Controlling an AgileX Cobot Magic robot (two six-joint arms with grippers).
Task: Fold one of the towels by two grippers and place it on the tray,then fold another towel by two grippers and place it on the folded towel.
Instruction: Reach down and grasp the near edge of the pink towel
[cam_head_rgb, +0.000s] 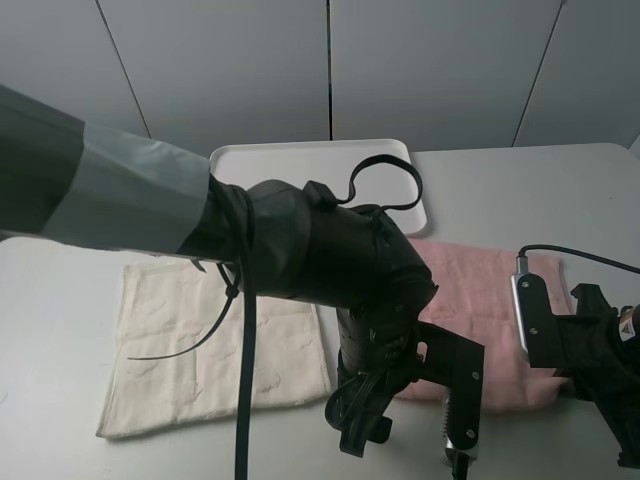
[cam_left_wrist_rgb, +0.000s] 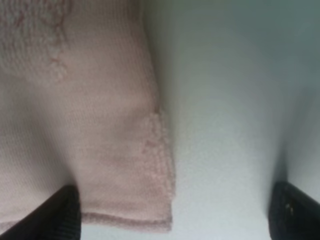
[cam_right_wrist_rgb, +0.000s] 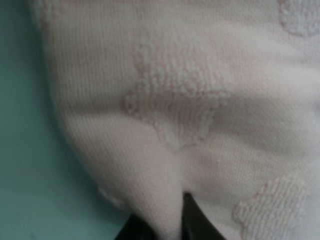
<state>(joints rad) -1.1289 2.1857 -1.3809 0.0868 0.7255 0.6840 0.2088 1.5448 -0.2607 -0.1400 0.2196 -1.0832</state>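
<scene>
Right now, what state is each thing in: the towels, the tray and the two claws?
pink towel: on the table, one edge pinched.
cream-white towel: spread flat, unfolded.
tray: bare where visible.
left gripper: open over the pink towel's corner.
right gripper: shut on the pink towel.

You're at a robot test bench, a lab set-up rather than a home. A plain white table stretches from the fingers of the left gripper to a wall of flat grey panels split by thin seams. The arm above those fingers wears grey tape and loose black cables. Staged props lie about: a cream-white towel beside the fingers, a pale pink towel with a corner between them, and a white tray beyond both.
</scene>
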